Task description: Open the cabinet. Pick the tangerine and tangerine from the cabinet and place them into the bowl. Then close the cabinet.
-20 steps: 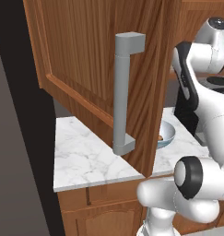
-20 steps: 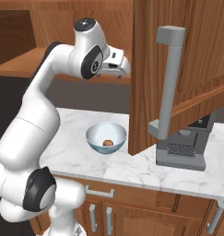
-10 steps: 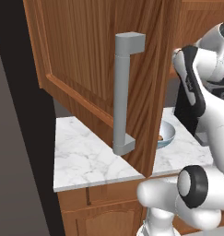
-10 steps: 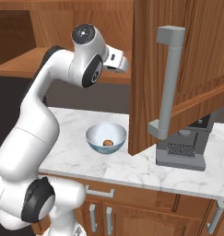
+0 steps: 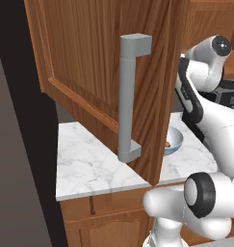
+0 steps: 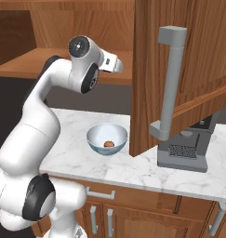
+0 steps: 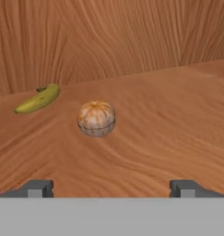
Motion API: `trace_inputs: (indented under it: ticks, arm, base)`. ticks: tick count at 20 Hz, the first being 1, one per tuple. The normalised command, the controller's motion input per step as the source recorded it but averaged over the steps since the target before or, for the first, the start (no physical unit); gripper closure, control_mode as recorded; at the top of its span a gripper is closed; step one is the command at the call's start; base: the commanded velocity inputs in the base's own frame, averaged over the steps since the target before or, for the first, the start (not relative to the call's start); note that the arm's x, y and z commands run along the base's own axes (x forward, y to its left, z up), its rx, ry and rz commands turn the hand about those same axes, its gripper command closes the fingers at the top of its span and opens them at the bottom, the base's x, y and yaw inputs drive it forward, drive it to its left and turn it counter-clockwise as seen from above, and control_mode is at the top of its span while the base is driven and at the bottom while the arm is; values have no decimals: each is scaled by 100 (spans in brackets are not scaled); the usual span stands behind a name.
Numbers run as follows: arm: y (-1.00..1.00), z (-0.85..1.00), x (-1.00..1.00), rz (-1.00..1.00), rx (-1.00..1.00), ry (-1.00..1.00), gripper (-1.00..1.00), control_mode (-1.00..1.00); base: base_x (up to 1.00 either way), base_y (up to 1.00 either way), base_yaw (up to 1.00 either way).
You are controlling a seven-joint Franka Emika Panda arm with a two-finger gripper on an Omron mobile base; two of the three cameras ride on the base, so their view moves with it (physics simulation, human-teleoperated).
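The cabinet door [image 6: 151, 69] stands swung open, its grey bar handle [image 6: 170, 83] facing out; the left base view has the other door [image 5: 89, 62]. On the wooden shelf inside lies one tangerine [image 7: 96, 118], ahead of my open gripper [image 7: 112, 188] and slightly left of its centre, nothing between the fingertips [image 7: 37, 188]. The bowl [image 6: 93, 135] sits on the marble counter below and holds the other tangerine [image 6: 108, 143]. My hand [image 6: 113, 63] reaches in at shelf height. The bowl's rim [image 5: 176, 137] peeks past the door edge.
A yellow banana [image 7: 38, 98] lies on the shelf left of and behind the tangerine. A dark coffee machine [image 6: 184, 148] stands on the counter under the open door, right of the bowl. The open door hangs over the counter's middle.
The arm's links have shifted a little toward the cabinet while the hand stays at the shelf. The gripper stays open; door, bowl and fruit have not moved.
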Motion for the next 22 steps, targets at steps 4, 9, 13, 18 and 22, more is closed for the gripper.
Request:
trace_inputs:
  ticks: [4,9,13,18,22]
  arm:
    - [11,13,48,0,0,1,-100,-100]
    - [0,0,47,0,0,5,-100,-100]
    - [0,0,39,0,0,0,-100,-100]
    - [0,0,38,0,0,0,-100,-100]
    - [0,-8,31,0,0,0,-100,-100]
  base:
    - [0,0,0]
    - [0,0,0]
    - [0,0,0]
    - [0,0,0]
    - [0,0,0]
